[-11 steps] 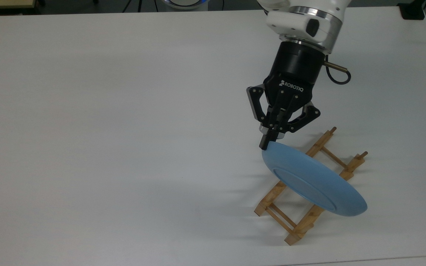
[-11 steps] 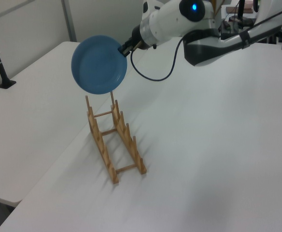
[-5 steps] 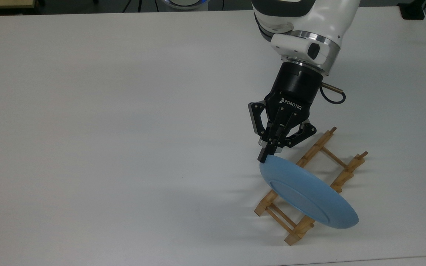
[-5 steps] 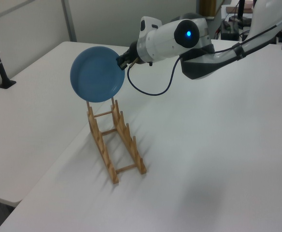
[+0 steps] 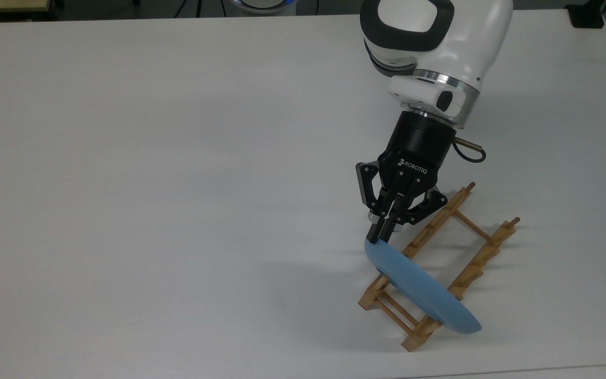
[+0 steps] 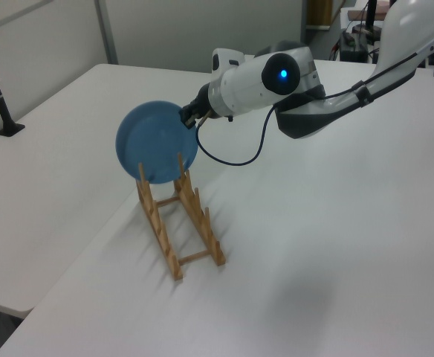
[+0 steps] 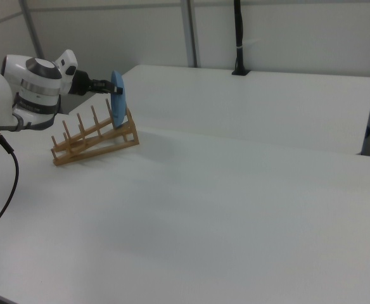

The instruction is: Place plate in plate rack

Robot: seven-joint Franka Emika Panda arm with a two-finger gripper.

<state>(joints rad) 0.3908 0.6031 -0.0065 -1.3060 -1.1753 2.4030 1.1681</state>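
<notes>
Clamped at its rim, plate [image 5: 421, 288] hangs below gripper [image 5: 378, 234] — upright.

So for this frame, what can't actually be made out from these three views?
- Whether the plate has seated in a slot: in the top view it covers the plate rack rails beneath it; in the left view the plate hides the contact.
- The gripper pad contact on the rim: too small in the right view.

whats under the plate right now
The rack stands under the plate, which the gripper holds by its rim, on edge. In the left view its lower edge dips between the pegs. Whether it touches the rails is hidden.
</notes>
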